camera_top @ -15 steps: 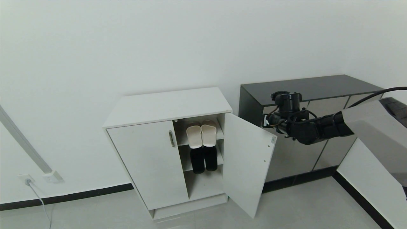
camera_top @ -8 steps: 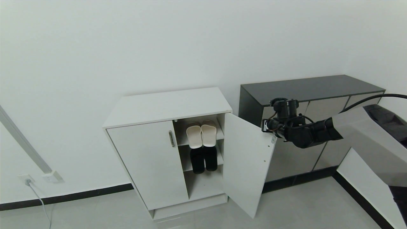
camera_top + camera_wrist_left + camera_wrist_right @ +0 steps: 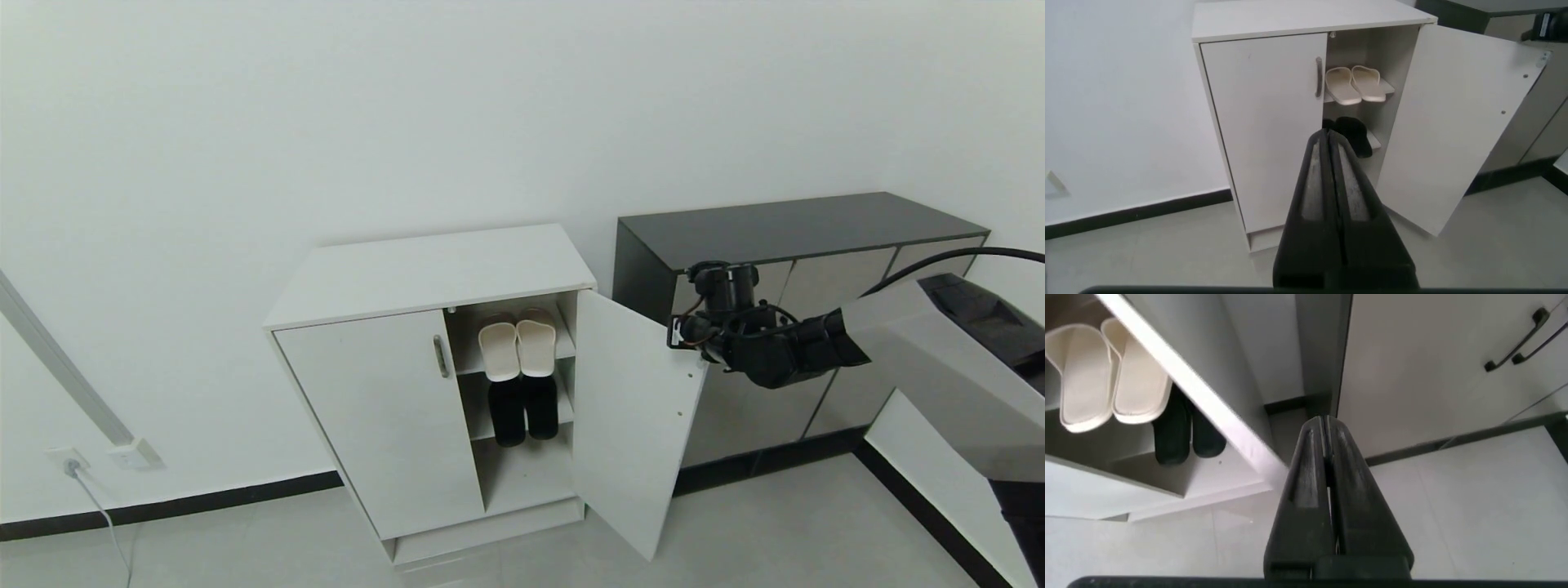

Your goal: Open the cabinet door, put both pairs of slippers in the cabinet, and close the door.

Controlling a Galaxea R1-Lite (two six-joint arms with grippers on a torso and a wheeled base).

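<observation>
Right wrist view: door edge (image 3: 1208,398), sideboard handles (image 3: 1515,341).

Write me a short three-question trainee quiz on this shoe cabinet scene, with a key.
1. Multiple choice: the white slippers lie A) above the black slippers, B) below them, C) on the floor.
2. True or false: the right gripper is near the top outer corner of the open cabinet door.
3. Fill in: the left gripper has its fingers ____.
Key: 1 A; 2 true; 3 shut.
</observation>
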